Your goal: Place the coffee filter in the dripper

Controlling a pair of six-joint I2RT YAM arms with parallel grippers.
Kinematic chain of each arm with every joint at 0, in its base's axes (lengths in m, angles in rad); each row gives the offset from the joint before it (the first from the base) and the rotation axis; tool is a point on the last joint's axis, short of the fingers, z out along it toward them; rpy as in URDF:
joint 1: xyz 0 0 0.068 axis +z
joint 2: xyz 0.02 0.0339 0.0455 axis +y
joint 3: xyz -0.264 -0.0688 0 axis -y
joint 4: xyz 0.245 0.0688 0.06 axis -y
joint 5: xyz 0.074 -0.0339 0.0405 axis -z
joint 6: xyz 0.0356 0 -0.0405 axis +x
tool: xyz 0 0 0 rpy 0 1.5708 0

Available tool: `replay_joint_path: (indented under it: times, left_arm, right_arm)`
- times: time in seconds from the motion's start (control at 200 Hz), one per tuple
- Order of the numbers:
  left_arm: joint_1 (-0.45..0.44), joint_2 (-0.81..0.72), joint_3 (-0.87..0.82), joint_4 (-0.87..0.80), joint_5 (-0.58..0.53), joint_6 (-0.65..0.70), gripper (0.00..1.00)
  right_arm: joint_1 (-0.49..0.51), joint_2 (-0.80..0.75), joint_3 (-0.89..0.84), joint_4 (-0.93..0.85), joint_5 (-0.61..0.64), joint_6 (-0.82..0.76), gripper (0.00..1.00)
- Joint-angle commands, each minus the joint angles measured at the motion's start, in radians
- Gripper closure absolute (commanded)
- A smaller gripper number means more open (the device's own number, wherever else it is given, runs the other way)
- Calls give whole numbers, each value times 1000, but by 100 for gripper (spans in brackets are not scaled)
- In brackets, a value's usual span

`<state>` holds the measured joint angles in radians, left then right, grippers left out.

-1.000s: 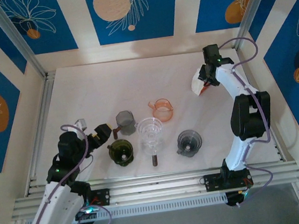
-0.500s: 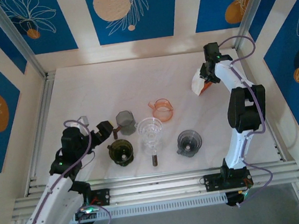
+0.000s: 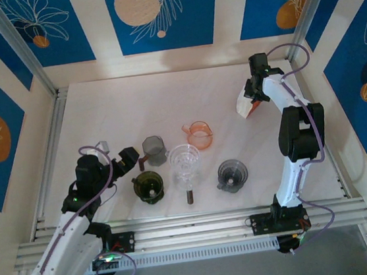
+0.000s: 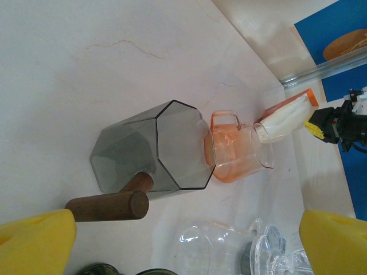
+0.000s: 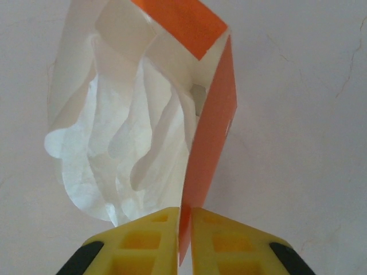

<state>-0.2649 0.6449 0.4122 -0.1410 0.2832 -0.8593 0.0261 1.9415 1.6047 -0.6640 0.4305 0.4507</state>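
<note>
In the right wrist view the bottom edge cuts off both yellow fingers (image 5: 143,243) of the right gripper (image 5: 184,240). The top edge crops the orange filter holder (image 5: 213,132) and the white coffee filters (image 5: 114,132) inside it.

In the left wrist view the 2 yellow fingertips (image 4: 34,243) of the left gripper (image 4: 183,246) run off the lower corners. The bottom edge cuts the clear dripper (image 4: 221,246) and a dark green dripper (image 4: 152,272), and the grey dripper (image 4: 155,146) hides part of the orange dripper (image 4: 238,157).

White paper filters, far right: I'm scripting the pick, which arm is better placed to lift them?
Right. The right gripper is shut on the orange-backed white paper filter pack; the open left gripper sits by the grey octagonal dripper.
</note>
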Motion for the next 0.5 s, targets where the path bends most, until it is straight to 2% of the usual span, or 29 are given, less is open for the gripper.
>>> replay_joint_path:
  times: [0.0,0.22,0.495]
  left_arm:
    - [-8,0,-3,28,-3,-7,0]
    - [-8,-3,-2,21,2,-1,0]
    - [-8,-10,-4,12,-1,6,0]
  right_arm:
    - [37,7,34,8,20,-90,91]
    - [93,-4,19,44,45,-200,97]
    - [185,-21,-15,148,33,-444,98]
